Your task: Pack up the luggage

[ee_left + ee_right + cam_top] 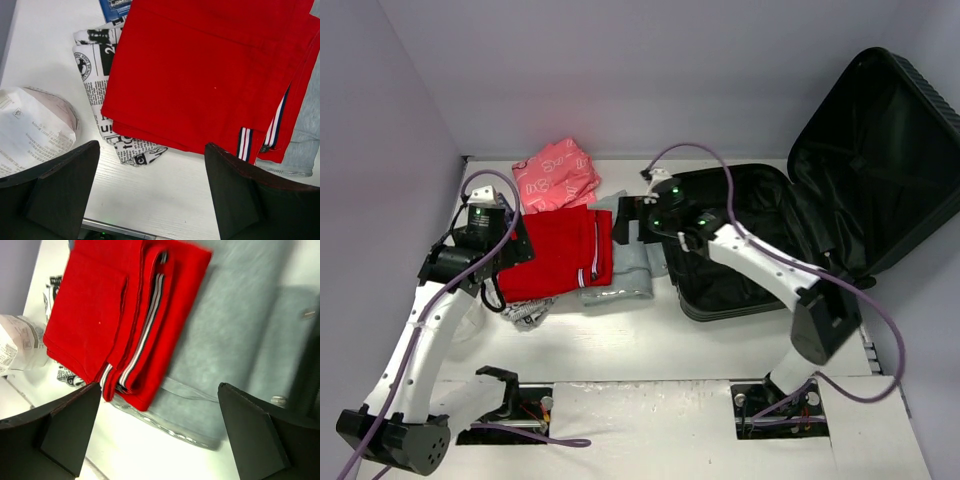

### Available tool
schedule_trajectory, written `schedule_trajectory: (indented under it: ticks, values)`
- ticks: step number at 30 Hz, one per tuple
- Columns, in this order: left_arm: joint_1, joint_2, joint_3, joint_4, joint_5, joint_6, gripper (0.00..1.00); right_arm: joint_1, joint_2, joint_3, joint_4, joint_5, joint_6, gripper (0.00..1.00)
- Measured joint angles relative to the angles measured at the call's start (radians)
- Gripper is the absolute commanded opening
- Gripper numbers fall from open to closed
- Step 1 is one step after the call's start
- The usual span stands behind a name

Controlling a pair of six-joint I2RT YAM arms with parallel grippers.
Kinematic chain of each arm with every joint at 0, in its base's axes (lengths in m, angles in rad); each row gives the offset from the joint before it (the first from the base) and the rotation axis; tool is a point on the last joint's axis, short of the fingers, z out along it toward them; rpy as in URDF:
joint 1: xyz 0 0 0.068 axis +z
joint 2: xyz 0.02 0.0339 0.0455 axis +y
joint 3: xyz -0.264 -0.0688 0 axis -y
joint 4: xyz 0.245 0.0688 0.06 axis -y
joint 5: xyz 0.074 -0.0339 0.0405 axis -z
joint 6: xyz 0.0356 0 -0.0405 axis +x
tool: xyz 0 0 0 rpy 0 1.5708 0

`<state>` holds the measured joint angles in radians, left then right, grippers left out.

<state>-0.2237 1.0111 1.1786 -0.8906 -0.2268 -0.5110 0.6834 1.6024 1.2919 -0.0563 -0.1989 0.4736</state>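
Note:
The black suitcase (pixel 740 250) lies open at the right, its ribbed lid (pixel 885 160) propped up behind; the lined base looks empty. A folded red garment (pixel 560 250) with striped trim lies on a folded grey garment (pixel 630 265) just left of the suitcase. My right gripper (pixel 638 222) is open above the grey garment (pixel 235 345) and the red garment's edge (pixel 125 315), holding nothing. My left gripper (pixel 510 235) is open over the red garment's left side (pixel 210 75), holding nothing. A black-and-white printed cloth (pixel 102 90) sticks out from under the red garment.
A pink patterned package (pixel 555 175) lies at the back behind the red garment. A clear bag with printed paper (pixel 30 130) lies left of the printed cloth. White walls close in the back and left. Purple cables loop over both arms.

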Motion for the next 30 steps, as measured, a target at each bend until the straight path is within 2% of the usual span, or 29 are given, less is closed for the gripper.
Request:
schedule_trajectory:
  ticks: [10,24,26,27,29,30]
  values:
    - [0.037,0.012,-0.015,0.004,0.028,-0.014,0.8,0.045,0.266,0.098,0.074,-0.046,0.158,1.0]
    - [0.195,0.154,-0.078,0.103,0.131,-0.013,0.8,0.08,0.414,0.164,0.153,-0.092,0.192,1.0]
    - [0.212,0.191,-0.078,0.13,0.147,-0.013,0.8,0.085,0.421,0.172,0.158,-0.093,0.19,0.94]
    - [0.223,0.21,-0.078,0.142,0.157,-0.012,0.8,0.087,0.423,0.177,0.159,-0.094,0.189,0.86]
    - [0.246,0.248,-0.078,0.169,0.173,-0.01,0.8,0.09,0.425,0.184,0.161,-0.094,0.187,0.78]
    - [0.258,0.268,-0.077,0.181,0.179,-0.009,0.8,0.091,0.425,0.186,0.161,-0.094,0.185,0.7]
